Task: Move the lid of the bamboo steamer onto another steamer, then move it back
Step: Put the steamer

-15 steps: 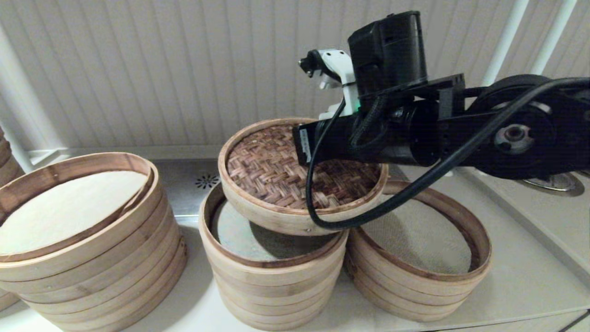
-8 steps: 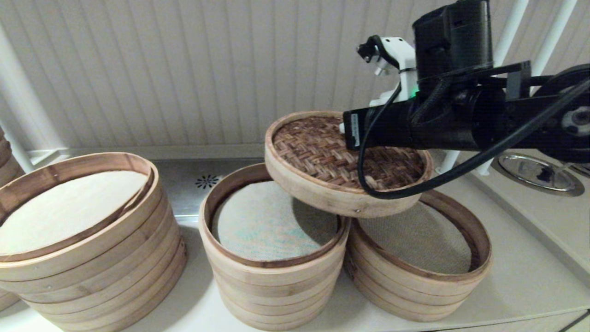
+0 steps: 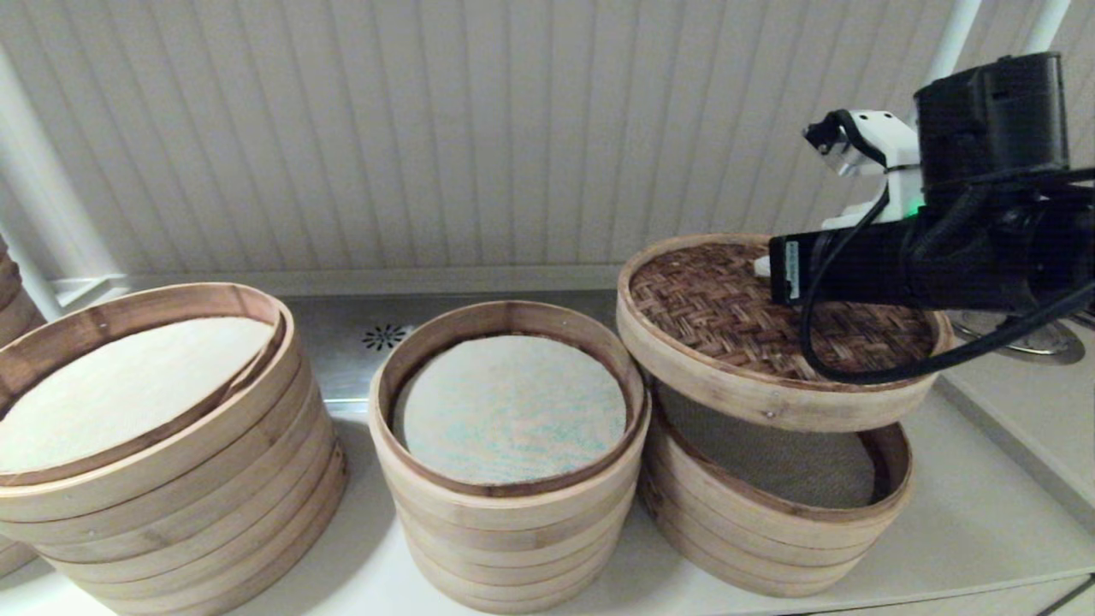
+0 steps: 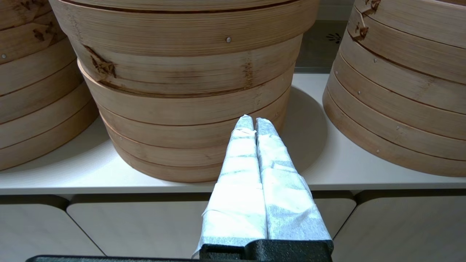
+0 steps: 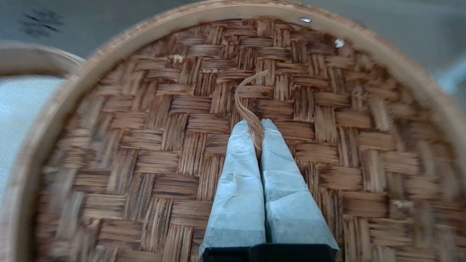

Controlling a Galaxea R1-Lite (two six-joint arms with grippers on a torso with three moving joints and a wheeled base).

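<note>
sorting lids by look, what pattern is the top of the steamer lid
The bamboo steamer lid has a dark brown herringbone weave inside a pale rim, clearest in the right wrist view.

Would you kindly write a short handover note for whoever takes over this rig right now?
Right pincer: shut on the lid's handle strip, holding the lid in the air, tilted, above the short steamer on the right.
Left pincer: shut, holding nothing, parked low in front of the counter, pointing at a steamer stack.
Middle steamer, with the green-speckled liner, stands uncovered.
Done: lid lifted and brought over the short steamer.
Left: lower the lid onto the short steamer, then carry it back to the middle steamer, which is probably where it came from.
</note>
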